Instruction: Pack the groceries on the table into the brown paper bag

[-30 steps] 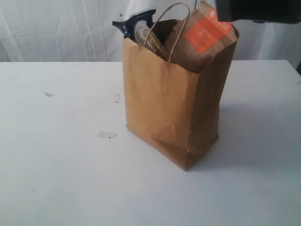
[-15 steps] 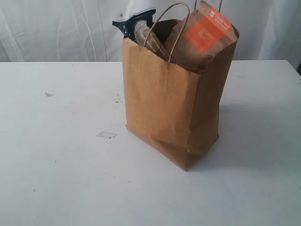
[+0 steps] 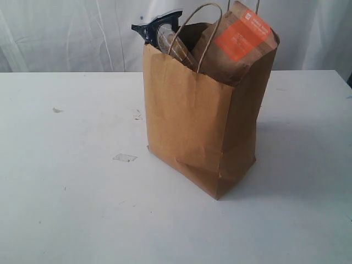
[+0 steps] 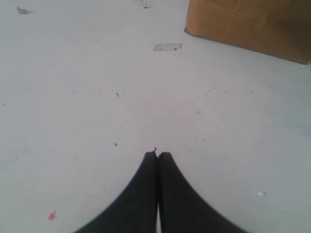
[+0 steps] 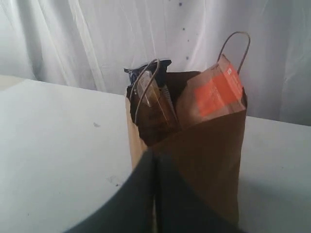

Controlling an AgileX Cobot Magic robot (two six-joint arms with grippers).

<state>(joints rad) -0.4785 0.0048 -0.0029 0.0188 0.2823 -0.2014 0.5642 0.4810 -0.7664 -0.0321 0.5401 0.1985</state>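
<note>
Exterior view first: where is the paper bag (image 3: 187, 132)? my colleague asks.

Me: It stands upright on the white table (image 3: 66, 192), a little to the right of the middle, with one bottom corner turned to the camera. A white curtain (image 3: 66, 33) hangs behind the table.

Colleague: And the groceries?

Me: Two of them stick out of the top of the bag. The brown pouch (image 3: 239, 47) with the orange label leans at the right side of the opening. The long spaghetti packet (image 3: 165, 33) stands tilted at the left side, and its dark top end is above the edge. One twisted handle (image 3: 201, 33) curves up between the two. Deeper into the bag I cannot see.

Colleague: What do your grippers hold?

Me: Nothing. My left gripper (image 4: 157, 155) has its two dark fingers pressed together, with no thing between them. It is over a bare part of the table, and it does not touch the table. The bottom of the bag is well apart from it, and a small piece of tape (image 4: 167, 47) lies on the table near the bag. My right gripper (image 5: 154, 158) is closed in the same way and empty. In the right wrist view it is raised, and it looks at the open top of the bag.
</note>
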